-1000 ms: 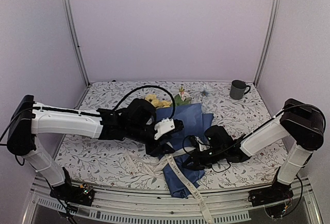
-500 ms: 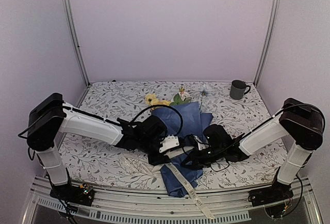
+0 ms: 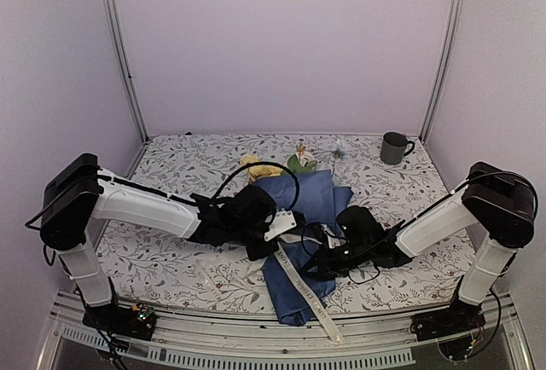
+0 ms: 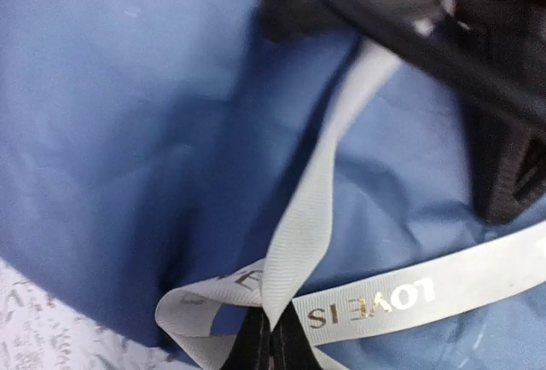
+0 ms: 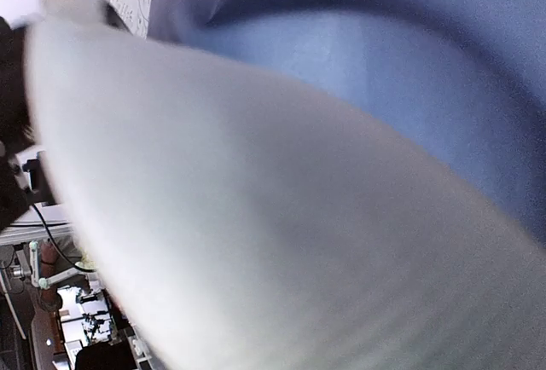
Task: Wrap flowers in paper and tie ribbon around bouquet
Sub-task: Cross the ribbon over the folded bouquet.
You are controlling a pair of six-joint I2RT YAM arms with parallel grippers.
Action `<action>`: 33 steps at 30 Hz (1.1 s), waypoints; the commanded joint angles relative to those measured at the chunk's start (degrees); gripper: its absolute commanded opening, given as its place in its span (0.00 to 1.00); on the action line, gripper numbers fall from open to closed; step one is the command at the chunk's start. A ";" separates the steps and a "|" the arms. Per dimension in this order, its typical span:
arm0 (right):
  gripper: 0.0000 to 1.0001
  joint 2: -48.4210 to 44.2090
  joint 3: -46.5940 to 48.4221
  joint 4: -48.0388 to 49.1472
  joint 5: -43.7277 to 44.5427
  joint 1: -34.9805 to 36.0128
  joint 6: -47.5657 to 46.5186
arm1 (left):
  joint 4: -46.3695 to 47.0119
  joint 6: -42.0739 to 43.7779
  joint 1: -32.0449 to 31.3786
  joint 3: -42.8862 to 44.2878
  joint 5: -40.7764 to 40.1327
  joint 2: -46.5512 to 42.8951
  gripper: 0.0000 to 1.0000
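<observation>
Kid: Looking from above, where's the bouquet [image 3: 311,204]?
Pal: On the desk [image 3: 171,259], right under the left fingers [image 3: 278,242] and right fingers [image 3: 320,263]. Flowers [image 3: 299,162] poke out far beyond them.
Kid: Left wrist?
Pal: Left fingers pinch the flat, floppy ribbon [image 4: 311,216] tight, just above smooth blue paper [image 4: 128,131]. Pull gently, no twisting!
Kid: Right wrist?
Pal: Ribbon's a blurry blob. Those fingers look closed on it too.

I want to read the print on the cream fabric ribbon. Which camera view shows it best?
The left wrist view: the cream fabric ribbon crosses the dark blue paper in sharp focus, "LOVE IS" legible. The top view shows only a thin strip; the right wrist view, a blurred pale band.
</observation>
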 commanded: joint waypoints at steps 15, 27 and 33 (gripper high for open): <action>0.03 1.28 0.94 -0.90 0.19 -0.48 1.95 | 32.94 10.62 -3.36 -5.83 -37.87 -9.09 0.00; 0.03 -1.44 1.07 -0.99 -1.58 -0.42 2.17 | 22.44 -7.57 -3.50 -13.19 -11.74 -7.16 0.00; 0.03 -3.52 1.55 -1.75 -3.00 -0.57 0.81 | 25.53 -10.84 -3.73 -17.52 0.18 -6.41 0.00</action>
